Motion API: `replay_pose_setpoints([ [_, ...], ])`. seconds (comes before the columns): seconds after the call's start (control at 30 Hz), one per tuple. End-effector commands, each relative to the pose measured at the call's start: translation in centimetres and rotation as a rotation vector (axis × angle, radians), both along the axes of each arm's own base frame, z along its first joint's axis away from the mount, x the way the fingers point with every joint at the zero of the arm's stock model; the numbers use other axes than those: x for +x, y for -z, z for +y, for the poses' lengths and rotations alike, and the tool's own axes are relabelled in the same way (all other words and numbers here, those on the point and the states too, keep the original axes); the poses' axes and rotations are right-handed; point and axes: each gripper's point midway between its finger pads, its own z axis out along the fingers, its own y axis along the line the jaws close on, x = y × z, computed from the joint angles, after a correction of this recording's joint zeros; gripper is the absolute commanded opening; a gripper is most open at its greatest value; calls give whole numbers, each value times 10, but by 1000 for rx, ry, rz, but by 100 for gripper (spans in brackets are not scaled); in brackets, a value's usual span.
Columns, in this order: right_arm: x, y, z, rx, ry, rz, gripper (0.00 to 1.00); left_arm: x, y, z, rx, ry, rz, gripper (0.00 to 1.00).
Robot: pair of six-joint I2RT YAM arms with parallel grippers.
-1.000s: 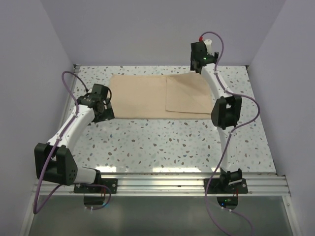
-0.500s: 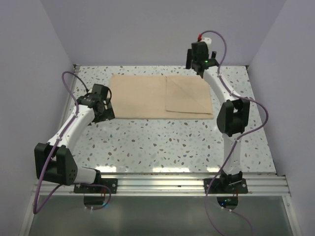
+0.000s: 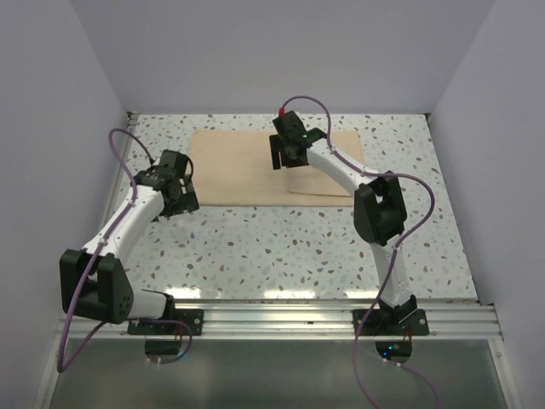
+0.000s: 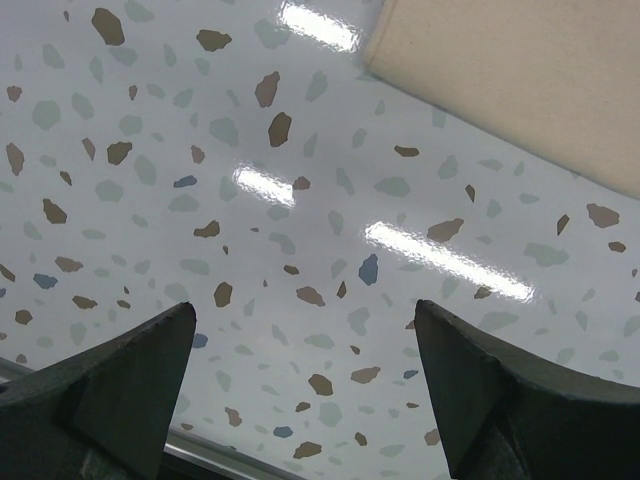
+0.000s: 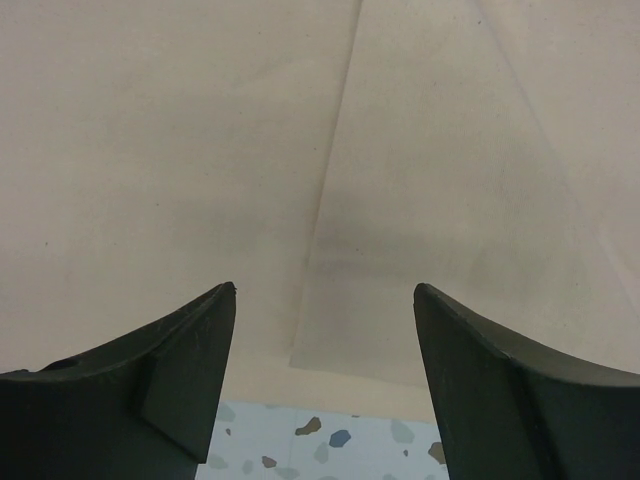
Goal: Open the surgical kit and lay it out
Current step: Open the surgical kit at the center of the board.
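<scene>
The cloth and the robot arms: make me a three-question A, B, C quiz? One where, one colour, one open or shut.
1. Where is the right gripper? A over bare table; B over the cloth; C out of view.
2. What colour is the cloth? A tan; B green; C red.
3. The left gripper is: A shut on the cloth; B shut empty; C open.
Answers: B, its wrist view shows cloth right below it; A, it looks tan from above; C, speckled table shows between its spread jaws.

plain tan cloth wrap (image 3: pixel 234 166) on a white table (image 3: pixel 298 247) speckled brown and blue.
</scene>
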Motion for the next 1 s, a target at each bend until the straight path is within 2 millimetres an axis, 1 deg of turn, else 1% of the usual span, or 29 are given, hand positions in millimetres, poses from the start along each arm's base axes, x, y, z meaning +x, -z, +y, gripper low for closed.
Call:
replay_pose_setpoints([
  [0.0, -17, 17, -1, -28, 13, 68, 74, 6, -11, -1, -13, 0, -69, 95],
  [0.03, -19, 23, -2, -36, 15, 85, 70, 6, -11, -1, -15, -2, -72, 95],
  [0.1, -23, 32, 1, -36, 2, 117, 67, 4, -11, -1, -15, -3, -73, 95],
  [0.13, -27, 40, 3, -44, -7, 143, 66, 4, -11, -1, -15, -4, -76, 95],
  [0.27, -43, 54, 9, -80, -31, 182, 65, 4, -10, 0, -14, -8, -78, 96],
  [0.33, -49, 62, 7, -101, -32, 193, 62, 4, -10, -1, -17, -8, -79, 95],
  [0.37, -50, 66, 4, -112, -27, 200, 59, 4, -10, -1, -20, -9, -81, 96],
  [0.4, -51, 68, 3, -121, -26, 203, 54, 4, -11, -1, -19, -10, -82, 95],
  [0.47, -52, 73, -6, -166, -17, 209, 48, 4, -10, -1, -18, -10, -81, 96],
  [0.5, -52, 74, -8, -179, -15, 211, 39, 4, -11, -1, -19, -10, -82, 95],
  [0.6, -54, 76, -14, -209, -12, 220, 27, 5, -11, -1, -18, -10, -89, 96],
  [0.63, -54, 75, -15, -210, -9, 218, 18, 5, -11, -1, -18, -10, -87, 95],
  [0.8, -55, 72, -18, -232, -7, 213, 1, 9, -14, -2, -22, -8, -98, 96],
  [0.87, -55, 67, -18, -229, -12, 211, 0, 11, -15, -2, -21, -7, -103, 96],
  [0.97, -58, 53, -16, -209, -26, 208, 0, 17, -21, -1, -10, -4, -117, 96],
])
